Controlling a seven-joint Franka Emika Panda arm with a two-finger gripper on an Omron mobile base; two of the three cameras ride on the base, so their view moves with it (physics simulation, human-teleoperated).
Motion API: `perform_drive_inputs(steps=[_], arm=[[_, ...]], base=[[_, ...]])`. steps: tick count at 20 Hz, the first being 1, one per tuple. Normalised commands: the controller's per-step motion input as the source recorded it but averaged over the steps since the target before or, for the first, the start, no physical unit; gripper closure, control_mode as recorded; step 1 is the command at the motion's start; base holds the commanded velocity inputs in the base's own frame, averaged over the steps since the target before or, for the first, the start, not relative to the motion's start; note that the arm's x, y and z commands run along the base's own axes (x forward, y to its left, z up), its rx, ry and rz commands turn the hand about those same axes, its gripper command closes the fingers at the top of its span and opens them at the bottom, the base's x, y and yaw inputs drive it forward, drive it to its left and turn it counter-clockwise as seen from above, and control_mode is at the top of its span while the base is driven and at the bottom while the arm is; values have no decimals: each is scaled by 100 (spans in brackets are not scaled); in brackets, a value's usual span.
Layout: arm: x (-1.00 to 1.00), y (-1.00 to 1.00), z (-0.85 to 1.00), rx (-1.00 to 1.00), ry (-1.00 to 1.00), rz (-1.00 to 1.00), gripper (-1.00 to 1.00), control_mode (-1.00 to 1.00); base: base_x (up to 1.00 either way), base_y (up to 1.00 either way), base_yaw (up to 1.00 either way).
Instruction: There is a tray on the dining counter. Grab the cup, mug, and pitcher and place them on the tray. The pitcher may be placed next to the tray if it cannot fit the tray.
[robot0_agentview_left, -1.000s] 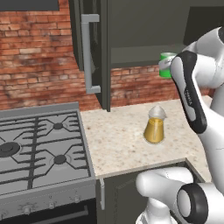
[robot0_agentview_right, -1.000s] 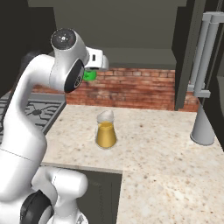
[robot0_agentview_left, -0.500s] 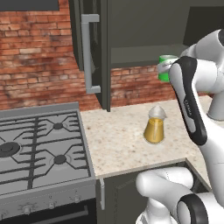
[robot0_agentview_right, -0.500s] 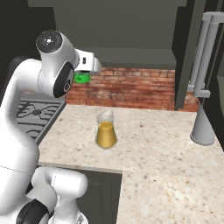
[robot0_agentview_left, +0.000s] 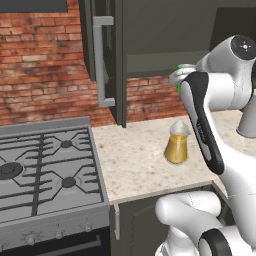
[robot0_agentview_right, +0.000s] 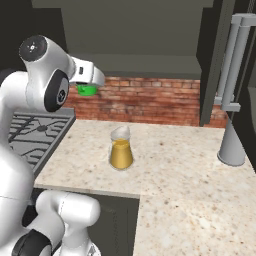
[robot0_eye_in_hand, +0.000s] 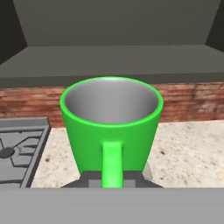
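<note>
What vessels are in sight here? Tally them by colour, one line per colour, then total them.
Green: 1, the mug, held up off the counter in the gripper.
Amber: 1, the glass pitcher standing on the beige counter.
Grey: 1, the tapered vessel at the counter's right end.
Total: 3

A speckled beige counter (robot0_agentview_right: 190, 200) carries the pitcher (robot0_agentview_right: 121, 148) and, well apart, a grey tapered vessel (robot0_agentview_right: 231, 145).
</note>
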Motion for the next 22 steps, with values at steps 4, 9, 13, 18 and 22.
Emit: perform_drive_inputs(steps=[4,9,13,18,22], arm=[[-5,0,0,0,0,0,100,-100],[-9,0,-1,0,1,0,100,100],[0,0,0,0,0,0,100,100],[0,0,0,0,0,0,100,100],[0,0,0,0,0,0,100,100]], base=[[0,0,0],[-5,0,0],[-56,6,0],[-60,37,-6],[-33,32,-13]])
